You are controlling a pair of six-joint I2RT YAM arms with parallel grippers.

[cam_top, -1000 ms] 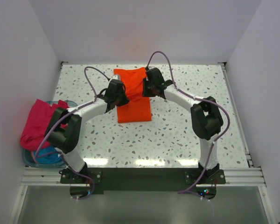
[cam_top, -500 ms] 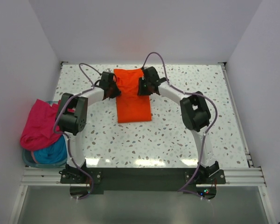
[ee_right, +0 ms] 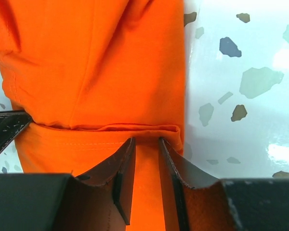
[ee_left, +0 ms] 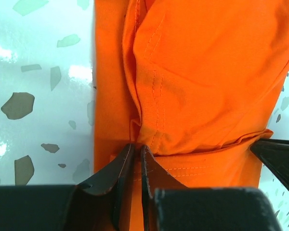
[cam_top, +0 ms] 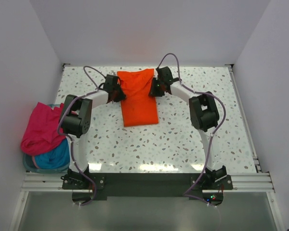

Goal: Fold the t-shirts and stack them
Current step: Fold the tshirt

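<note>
While the orange t-shirt [cam_top: 138, 98] lies as a long, narrow rectangle at the far middle of the speckled table [cam_top: 192, 144], both arms reach in to its far half, one on each side. The left gripper [ee_left: 137, 147] sits at the shirt's left edge. Its fingers are drawn almost together, with a thin pleat of orange cloth pinched between them, right where a stitched hem bunches. The right gripper [ee_right: 145, 140] sits at the right edge, against a rolled fold. Its fingers stand slightly apart and orange cloth shows in the gap, but whether they actually grip it cannot be told.

At the table's left edge, a magenta-pink t-shirt [cam_top: 38, 126] hangs crumpled over a pale blue tub [cam_top: 29, 164], with teal-blue cloth [cam_top: 55, 156] heaped inside, so those pieces look unfolded.

The shirt looks light, thin and entirely limp. It will probably sag and wrinkle wherever it is unsupported, and layers may slide apart. The likeliest safe hold is a shallow pinch at matching points on both side edges, catching every layer of the fold, so the cloth moves evenly.
</note>
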